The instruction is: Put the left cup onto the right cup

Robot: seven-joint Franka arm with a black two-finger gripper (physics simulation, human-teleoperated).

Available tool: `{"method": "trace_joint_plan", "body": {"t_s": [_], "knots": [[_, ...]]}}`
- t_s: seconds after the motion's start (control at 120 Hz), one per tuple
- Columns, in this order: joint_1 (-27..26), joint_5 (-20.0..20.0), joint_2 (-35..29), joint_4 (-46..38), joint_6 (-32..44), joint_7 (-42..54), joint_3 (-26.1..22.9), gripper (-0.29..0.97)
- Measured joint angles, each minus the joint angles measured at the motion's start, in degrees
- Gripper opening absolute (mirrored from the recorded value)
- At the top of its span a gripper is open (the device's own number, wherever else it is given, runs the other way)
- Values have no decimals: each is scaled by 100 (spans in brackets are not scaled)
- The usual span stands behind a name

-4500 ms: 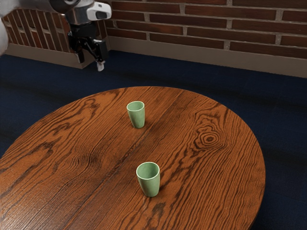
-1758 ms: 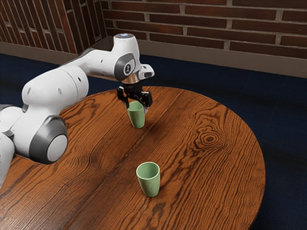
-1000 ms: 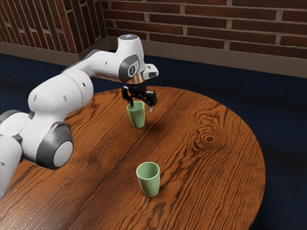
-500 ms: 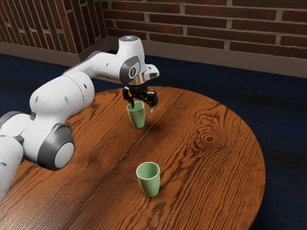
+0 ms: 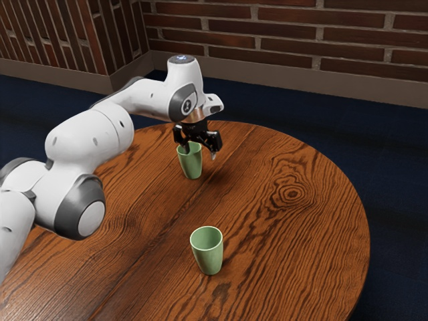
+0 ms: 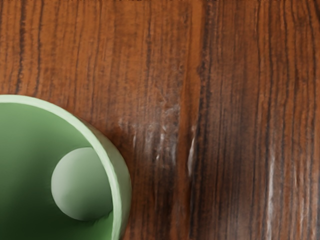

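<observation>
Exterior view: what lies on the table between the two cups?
Nothing: the table is bare wood between the far cup and the near cup, as the exterior view shows.

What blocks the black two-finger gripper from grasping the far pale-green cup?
Likely nothing. The open gripper hangs at the rim of the far pale-green cup, and the nearer green cup stands well apart on the round wooden table. The wrist view shows the cup off-centre under the hand.

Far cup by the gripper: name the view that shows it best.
Exterior view: the far cup stands upright, its side and rim visible just below the gripper. The wrist view shows part of its rim and inner floor from above.
</observation>
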Motion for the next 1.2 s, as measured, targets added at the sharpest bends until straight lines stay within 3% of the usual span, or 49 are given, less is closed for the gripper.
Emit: {"method": "trace_joint_plan", "body": {"t_s": [0.708, 0.808, 1.058, 1.2], "knots": [[0, 10, 112, -70, 124, -42, 71, 61], [0, 11, 122, -80, 147, -45, 76, 52], [0, 14, 130, -104, 182, -77, 80, 12], [-7, 18, 125, -97, 162, -111, 91, -1]]}}
